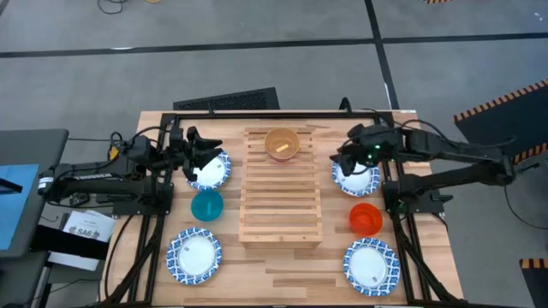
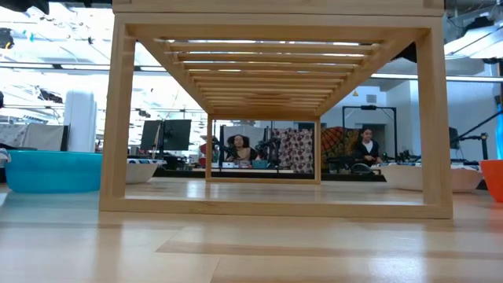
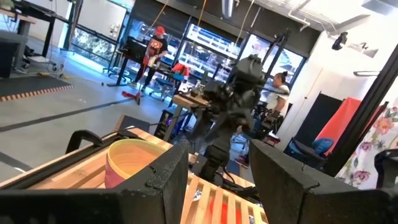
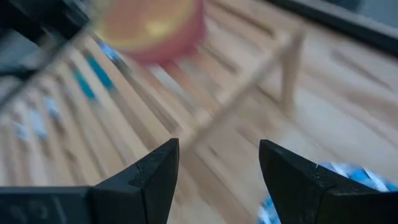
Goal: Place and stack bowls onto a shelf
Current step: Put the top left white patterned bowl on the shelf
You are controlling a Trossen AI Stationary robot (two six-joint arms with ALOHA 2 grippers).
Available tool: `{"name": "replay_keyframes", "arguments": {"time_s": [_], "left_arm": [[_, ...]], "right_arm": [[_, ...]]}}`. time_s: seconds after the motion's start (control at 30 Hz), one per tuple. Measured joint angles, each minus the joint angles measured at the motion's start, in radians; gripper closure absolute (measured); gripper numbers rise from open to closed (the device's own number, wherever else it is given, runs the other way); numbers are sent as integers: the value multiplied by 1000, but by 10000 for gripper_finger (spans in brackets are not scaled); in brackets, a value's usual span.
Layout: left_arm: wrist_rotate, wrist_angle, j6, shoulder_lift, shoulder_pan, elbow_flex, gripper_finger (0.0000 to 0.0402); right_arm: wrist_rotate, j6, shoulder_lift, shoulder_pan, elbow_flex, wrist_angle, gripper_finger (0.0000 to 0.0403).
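The slatted wooden shelf (image 1: 281, 184) stands mid-table. At its far end sits a yellow bowl (image 1: 282, 144), nested in a pinkish one (image 3: 115, 177). Blue-rimmed bowls rest on the table at the left (image 1: 212, 171), right (image 1: 355, 180), near left (image 1: 194, 254) and near right (image 1: 372, 265). A teal bowl (image 1: 206, 205) and a red bowl (image 1: 366, 219) stand beside the shelf. My left gripper (image 1: 201, 156) hovers open over the left blue-rimmed bowl. My right gripper (image 1: 342, 160) is open above the right one's far edge, between it and the shelf.
A black frame runs along the table's far edge (image 1: 282, 113) and down both sides. In the low view the shelf's legs (image 2: 118, 118) stand between the teal bowl (image 2: 51, 170) and the red bowl (image 2: 493, 179). People sit in the room beyond.
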Motion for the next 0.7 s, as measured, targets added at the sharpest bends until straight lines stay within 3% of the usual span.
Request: {"name": "replay_keyframes", "arguments": {"time_s": [0.3, 0.5, 0.57, 0.7], "left_arm": [[0, 0, 39, 0, 0, 0, 247], [-7, 0, 43, 0, 0, 0, 247], [-61, -16, 6, 0, 0, 5, 247], [-168, -323, -12, 26, 26, 131, 247]], "right_arm": [[1, -101, -50, 53, -27, 294, 154], [-1, -118, -22, 62, -28, 306, 154], [-4, -95, -14, 64, -25, 328, 154], [-5, -78, -16, 68, -24, 336, 154]]}}
